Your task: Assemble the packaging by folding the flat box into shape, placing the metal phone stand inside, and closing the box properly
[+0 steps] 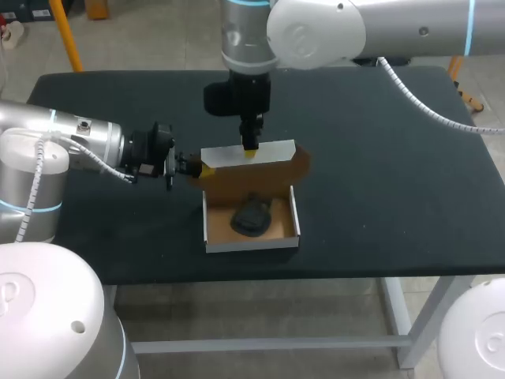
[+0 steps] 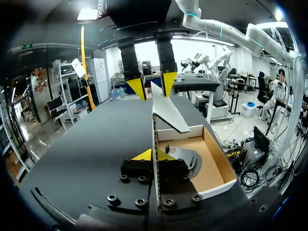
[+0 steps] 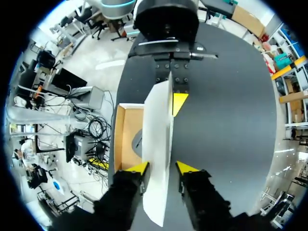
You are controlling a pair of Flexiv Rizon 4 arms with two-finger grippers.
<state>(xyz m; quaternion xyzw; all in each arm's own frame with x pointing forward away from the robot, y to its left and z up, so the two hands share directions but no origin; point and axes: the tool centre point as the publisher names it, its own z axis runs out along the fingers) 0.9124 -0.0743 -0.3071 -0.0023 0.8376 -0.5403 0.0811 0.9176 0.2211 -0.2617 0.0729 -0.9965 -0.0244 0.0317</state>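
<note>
The box (image 1: 252, 243) stands open mid-table, white outside and brown inside. The dark metal phone stand (image 1: 251, 215) lies in its tray. The white lid (image 1: 248, 154) stands upright along the far wall. My left gripper (image 1: 189, 166) comes in from the left and is shut on the lid's left end flap; in its wrist view the thin cardboard (image 2: 155, 139) is pinched in that gripper (image 2: 155, 155). My right gripper (image 1: 249, 150) hangs over the lid's top edge. In the right wrist view the lid (image 3: 158, 139) passes between its spread fingers (image 3: 162, 168), so it is open.
The black table (image 1: 394, 197) is bare to the right of the box and behind it. Its front edge runs close below the tray. My left arm's body lies low over the table's left part.
</note>
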